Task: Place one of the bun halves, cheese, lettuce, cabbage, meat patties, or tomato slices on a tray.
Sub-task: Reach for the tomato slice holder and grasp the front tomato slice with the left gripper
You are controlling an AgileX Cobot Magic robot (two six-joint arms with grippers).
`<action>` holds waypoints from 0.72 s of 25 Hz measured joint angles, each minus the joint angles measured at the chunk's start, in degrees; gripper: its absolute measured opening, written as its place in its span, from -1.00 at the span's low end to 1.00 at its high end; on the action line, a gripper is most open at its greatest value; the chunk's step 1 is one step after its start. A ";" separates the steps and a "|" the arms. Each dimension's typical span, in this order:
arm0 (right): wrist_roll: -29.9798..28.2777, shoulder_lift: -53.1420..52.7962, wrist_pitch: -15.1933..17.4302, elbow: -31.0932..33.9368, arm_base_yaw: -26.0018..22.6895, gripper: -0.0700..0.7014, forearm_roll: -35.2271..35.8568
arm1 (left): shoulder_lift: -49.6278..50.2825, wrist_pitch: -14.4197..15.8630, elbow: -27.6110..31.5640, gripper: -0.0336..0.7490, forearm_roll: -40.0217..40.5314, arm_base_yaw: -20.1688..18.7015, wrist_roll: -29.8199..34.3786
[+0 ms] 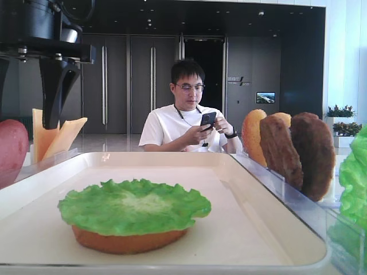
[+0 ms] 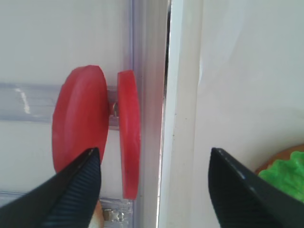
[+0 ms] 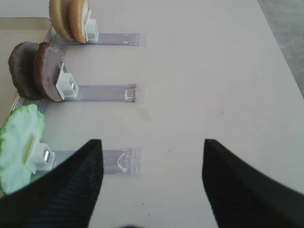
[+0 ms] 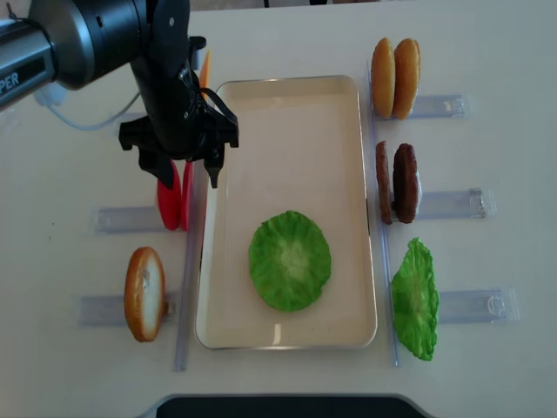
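A cream-white tray (image 4: 287, 91) holds a green lettuce (image 4: 289, 259) leaf lying on a bun half (image 1: 129, 240). Two red tomato slices (image 4: 174, 198) stand on edge in a clear holder just left of the tray. My left gripper (image 4: 189, 174) hangs open right over them. In the left wrist view the right tomato slice (image 2: 129, 133) lies between the spread fingers of the left gripper (image 2: 153, 159), and the left slice (image 2: 78, 123) is at the left fingertip. My right gripper (image 3: 152, 142) is open over bare table, holding nothing.
Left of the tray stand a bun half (image 4: 144, 292) and cheese (image 1: 54, 134) slices. To its right, clear holders carry bun halves (image 4: 396, 77), meat patties (image 4: 396, 183) and another lettuce leaf (image 4: 415, 299). A seated person (image 1: 186, 123) is beyond the table.
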 joint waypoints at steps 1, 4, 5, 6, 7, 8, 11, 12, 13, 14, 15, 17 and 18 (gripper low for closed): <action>0.00 0.00 0.00 0.00 0.00 0.38 0.00 | 0.00 -0.15 0.00 0.45 0.00 0.00 0.00; 0.00 0.00 0.00 0.00 0.00 0.38 0.00 | 0.18 -0.20 0.00 0.45 0.00 0.00 0.04; 0.00 0.00 0.00 0.00 0.00 0.38 0.00 | 0.48 -0.20 0.00 0.45 0.00 0.00 0.04; 0.00 0.00 0.00 0.00 0.00 0.38 0.00 | 0.87 -0.14 0.00 0.45 0.00 0.00 0.27; 0.00 0.00 0.00 0.00 0.00 0.38 0.00 | 1.28 0.00 0.00 0.45 0.00 0.00 0.42; 0.00 0.00 0.00 0.00 0.00 0.38 0.00 | 1.76 0.34 0.00 0.45 0.00 0.00 0.48; 0.00 0.00 0.00 0.00 0.00 0.38 0.00 | 2.20 0.88 0.00 0.45 0.05 0.00 0.54; 0.00 0.00 0.00 0.00 0.00 0.38 0.00 | 2.26 0.90 0.00 0.45 0.11 0.00 0.54; 0.00 0.00 0.00 0.00 0.00 0.38 0.00 | 2.28 0.90 0.00 0.45 0.31 0.00 0.56; 0.00 0.00 0.00 0.00 0.00 0.38 0.00 | 2.33 0.90 0.00 0.45 0.44 0.00 0.56; 0.00 0.00 0.00 0.00 0.00 0.38 0.00 | 2.33 0.90 0.00 0.45 0.69 0.00 0.61; 0.00 0.00 0.00 0.00 0.00 0.38 0.00 | 2.33 0.94 0.00 0.45 0.92 0.00 0.61; 0.00 0.00 0.00 0.00 0.00 0.38 0.00 | 2.38 0.94 0.00 0.45 0.97 0.00 0.61</action>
